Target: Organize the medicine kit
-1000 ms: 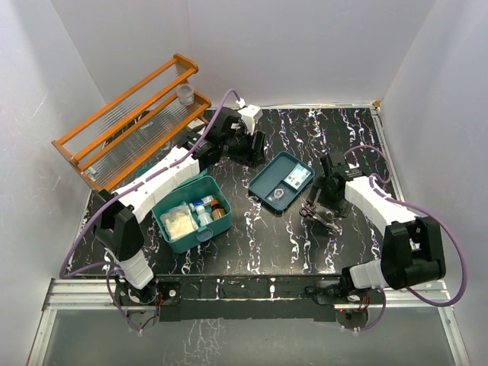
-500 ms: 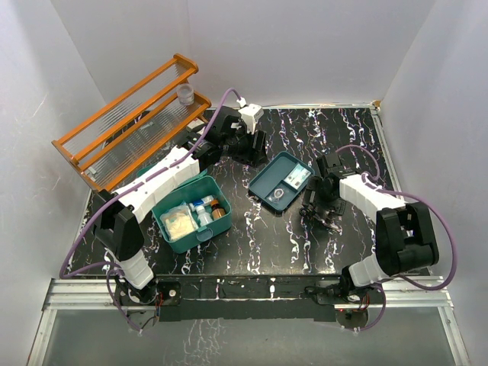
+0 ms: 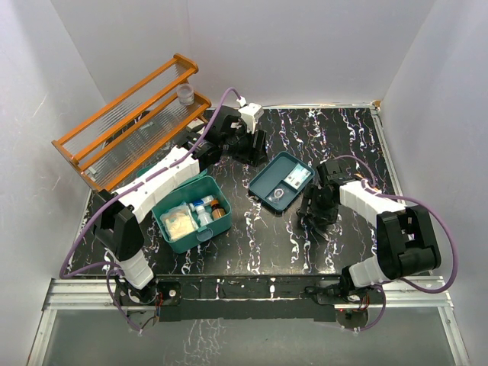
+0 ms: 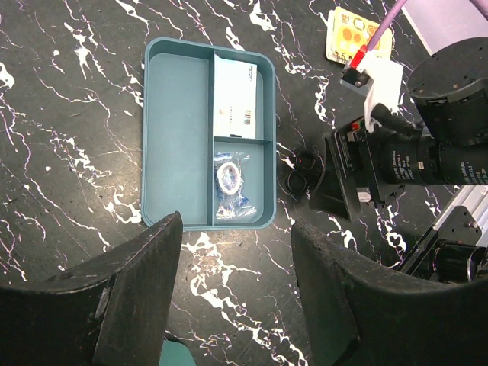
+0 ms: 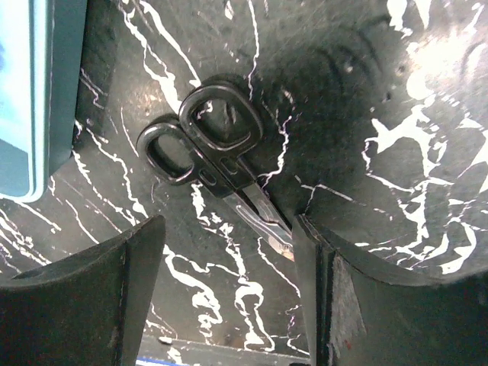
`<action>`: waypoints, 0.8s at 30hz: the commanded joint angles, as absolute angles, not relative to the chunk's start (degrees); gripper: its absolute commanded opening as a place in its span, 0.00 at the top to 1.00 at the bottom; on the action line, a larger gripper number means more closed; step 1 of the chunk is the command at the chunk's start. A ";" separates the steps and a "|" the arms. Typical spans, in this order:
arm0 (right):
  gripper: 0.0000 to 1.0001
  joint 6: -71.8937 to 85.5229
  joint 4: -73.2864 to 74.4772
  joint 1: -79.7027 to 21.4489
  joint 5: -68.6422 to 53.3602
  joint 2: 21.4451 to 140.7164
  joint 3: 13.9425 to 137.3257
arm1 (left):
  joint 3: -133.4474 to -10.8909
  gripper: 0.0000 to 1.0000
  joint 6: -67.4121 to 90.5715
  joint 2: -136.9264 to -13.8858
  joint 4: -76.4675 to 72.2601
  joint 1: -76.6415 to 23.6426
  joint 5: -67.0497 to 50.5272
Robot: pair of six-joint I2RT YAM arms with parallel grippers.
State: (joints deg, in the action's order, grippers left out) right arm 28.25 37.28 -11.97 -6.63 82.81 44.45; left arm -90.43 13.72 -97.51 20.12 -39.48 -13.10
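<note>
Near left of the worktop (image 3: 259, 240): the medicine kit (image 3: 179, 193), a teal-green plastic box with rounded corners, sits open-topped on the glossy black, white-veined surface. Inside it are a pale soft pouch and a few small bottles.
Near right: the right end effector (image 5: 229, 229) is lowered over the scissors (image 5: 210, 156), its dark, scuffed fingers apart on either side of the blades and gripping nothing.
Scissors: black oval loop handles and slim metal blades, lying flat just right of the tray; the blade tips reach almost to the right-hand finger.
Middle: a shallow teal tray (image 3: 268, 180), rectangular, with dividers. One compartment holds a flat white packet (image 4: 235, 95), another a clear crinkled bag (image 4: 230, 183).
Far middle: the left end effector (image 4: 236, 236) hangs above the worktop beyond the tray, its matte black fingers spread and empty.
Far left: an orange wooden rack (image 3: 126, 122) with clear ribbed shelves leans at the wall, with a small clear cup (image 3: 184, 94) on top.
</note>
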 commanded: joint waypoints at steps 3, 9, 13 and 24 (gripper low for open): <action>0.41 30.27 40.48 -13.47 -7.77 82.23 44.91 | -92.21 0.42 13.80 -95.15 19.43 -39.37 -14.35; 0.51 30.98 44.39 -19.81 6.37 87.47 50.51 | -92.88 0.42 13.59 -95.89 19.64 -39.37 -13.76; 0.51 30.78 44.22 -21.46 11.60 90.56 52.85 | -93.24 0.42 13.20 -96.30 20.01 -39.32 -12.99; 0.54 24.02 36.68 -21.48 7.99 96.56 55.39 | -94.22 0.42 12.51 -97.17 20.13 -39.34 -12.09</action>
